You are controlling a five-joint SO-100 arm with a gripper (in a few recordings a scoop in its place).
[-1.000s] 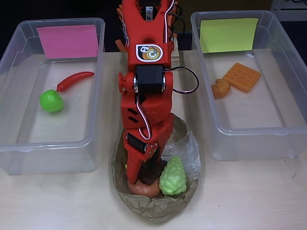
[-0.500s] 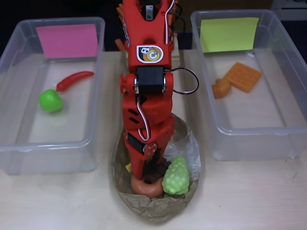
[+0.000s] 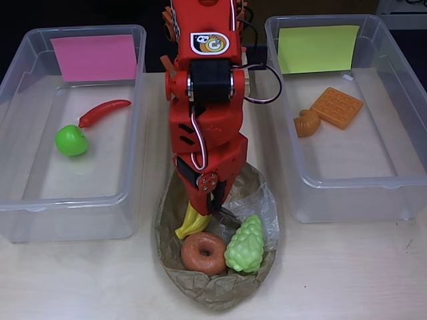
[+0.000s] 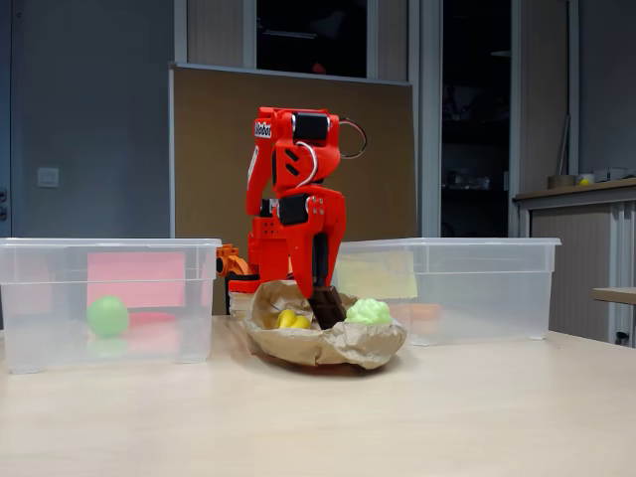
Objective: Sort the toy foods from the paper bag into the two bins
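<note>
Over the crumpled brown paper bag [image 3: 215,283], red gripper [image 4: 326,306] fingers pinch the brown plastic chocolate bar [image 4: 327,307]: rigid, light, slick, best held across flat faces.

A pale, wood-grain laminate table [image 4: 477,417] spreads across the foreground in the fixed view. Behind it stands a brown pinboard panel [image 4: 214,159] with a pale frame. A grey wall [image 4: 84,119] at the left carries a small white switch plate [image 4: 47,177]. At the right edge stands a beige cabinet [image 4: 586,258].
</note>
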